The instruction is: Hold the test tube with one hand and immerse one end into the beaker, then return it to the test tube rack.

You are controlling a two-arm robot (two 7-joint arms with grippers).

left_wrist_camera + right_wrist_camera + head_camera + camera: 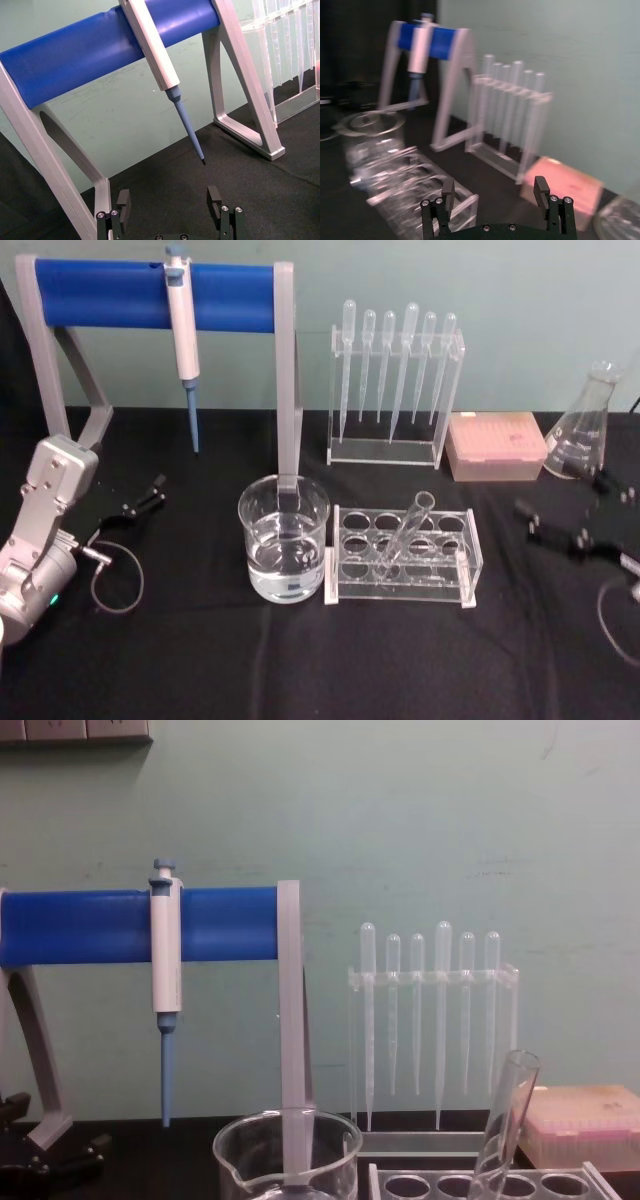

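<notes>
Black table (300, 670) — bare toward the front edge. Beaker (262, 540) w/ water sits just left of the rack (400, 592); chest view cuts both off at the bottom. Tube (408, 530) leans in a rack hole, lower end hard to make out. We see left claw (169, 199) and right claw (494, 192) w/ fingers apart, empty — well off to either side.

Light: we are working under even, diffuse overhead room light, moderately bright. The green wall (450, 820) is lighting uniformly. The black table cover (200, 660) is swallowing nearly all shadows. A soft white sheen is running along the blue bar (90, 55). Small highlights are glinting on the beaker (284, 540) and the test tube (405, 533).
</notes>
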